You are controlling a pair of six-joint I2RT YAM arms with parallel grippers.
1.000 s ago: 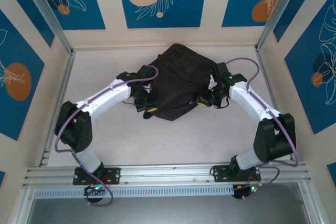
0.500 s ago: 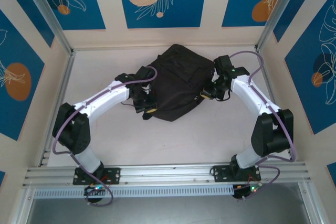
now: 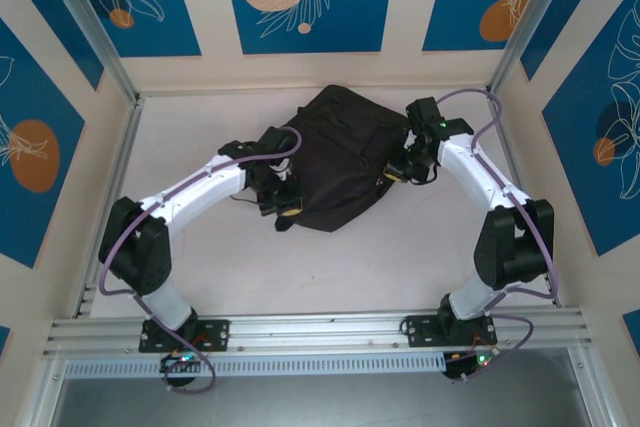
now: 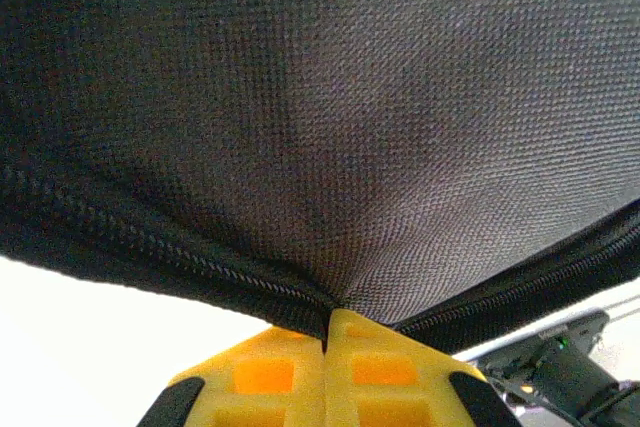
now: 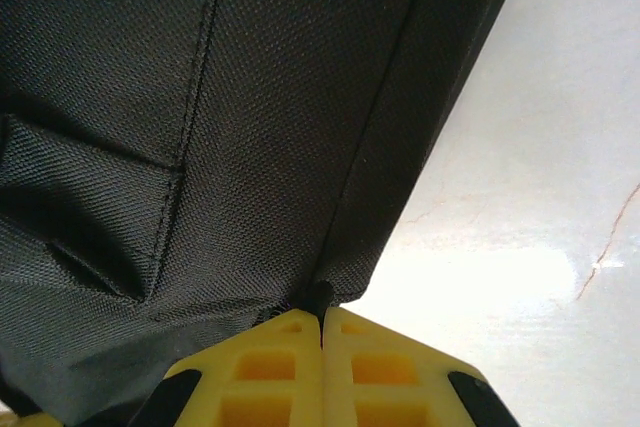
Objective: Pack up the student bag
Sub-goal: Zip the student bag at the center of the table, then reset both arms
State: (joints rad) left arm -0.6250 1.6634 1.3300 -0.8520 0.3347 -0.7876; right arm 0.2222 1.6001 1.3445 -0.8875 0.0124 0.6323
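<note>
While the student bag (image 3: 335, 157) lies slumped toward the far middle of the white bench (image 3: 330, 267), we see both arms reaching in to it from either side. From above, the left hand (image 3: 285, 209) sits at the bag's near-left corner, and the right hand (image 3: 392, 172) meets its near-right corner.

In the left wrist view, the yellow fingers (image 4: 270, 372) are pressed together, clenched on a fold of the black woven fabric. The pinch falls right where a zipper line (image 4: 150, 242) runs across the cloth, and the fabric spreads upward from the fingertips. Bright bench surface shows below the zipper on the left.

In the right wrist view, that hand's fingers (image 5: 380, 367) are likewise clamped tight, grasping the bag's lower edge at the point where a stitched seam (image 5: 375, 157) comes down to meet them. A sewn flap (image 5: 90, 207) sits on the fabric to the left. To the right, the pale bench shows a fine hairline mark (image 5: 610, 237).

We cannot tell whether either corner is lifted clear of the bench.
</note>
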